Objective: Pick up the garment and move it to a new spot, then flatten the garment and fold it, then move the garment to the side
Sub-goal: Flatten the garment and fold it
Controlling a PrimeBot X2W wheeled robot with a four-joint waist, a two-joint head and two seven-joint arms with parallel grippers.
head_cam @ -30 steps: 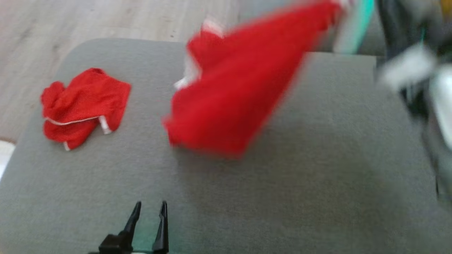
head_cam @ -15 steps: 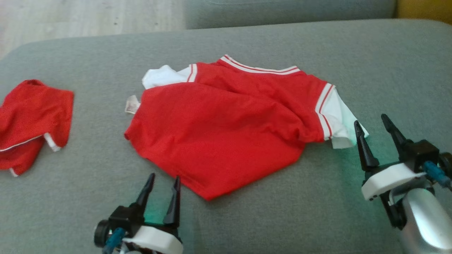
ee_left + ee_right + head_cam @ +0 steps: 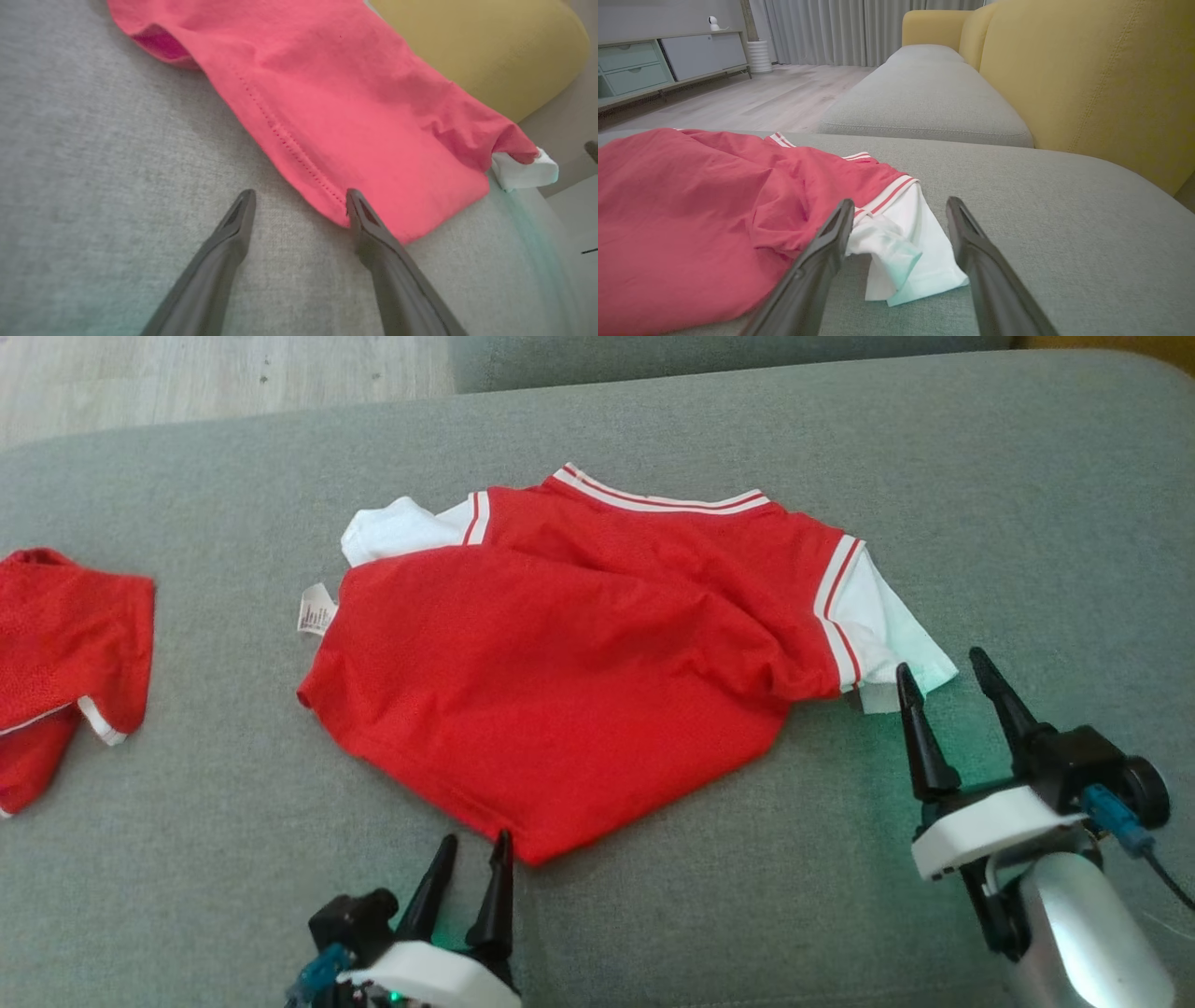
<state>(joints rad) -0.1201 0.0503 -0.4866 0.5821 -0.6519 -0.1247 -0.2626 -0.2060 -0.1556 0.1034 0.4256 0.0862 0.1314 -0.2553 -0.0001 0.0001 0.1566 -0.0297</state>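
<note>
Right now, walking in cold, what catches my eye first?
A big red shirt with white sleeves lies rumpled in the middle of the grey sofa cushion. A smaller red garment sits bunched on the cushion's left side. Two pairs of dark jaws stand open, one at the shirt's near hem, one beside its right sleeve.

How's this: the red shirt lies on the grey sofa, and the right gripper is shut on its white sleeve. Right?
Not quite. The right gripper is open, not shut: the right wrist view shows its fingers apart, the white sleeve lying loose by their tips. The red shirt does lie on the grey sofa.
</note>
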